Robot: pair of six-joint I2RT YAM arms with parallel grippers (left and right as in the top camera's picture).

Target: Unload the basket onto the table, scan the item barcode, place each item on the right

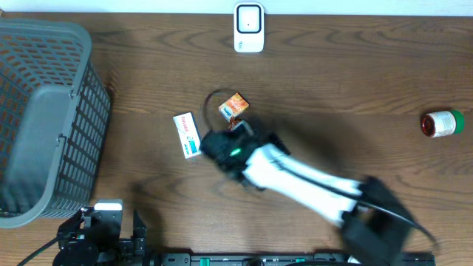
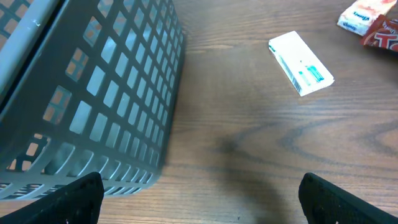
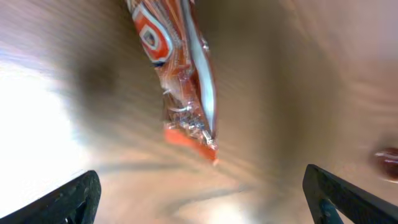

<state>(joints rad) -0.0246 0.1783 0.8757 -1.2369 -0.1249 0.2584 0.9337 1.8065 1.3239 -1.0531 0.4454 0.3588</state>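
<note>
Overhead: orange snack packet (image 1: 233,106) lying on the wooden table (image 1: 355,81), below the white scanner (image 1: 249,27), just past the right gripper (image 1: 236,127). Fingers spread wide, clear of the packet, holding nothing. White box (image 1: 187,134) just beside. Left gripper (image 2: 199,199) likewise wide, empty, near the grey basket (image 1: 44,118).

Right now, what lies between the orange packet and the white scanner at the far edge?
Nothing. In the overhead view, the stretch from the orange packet to the white scanner is bare wooden table.
</note>
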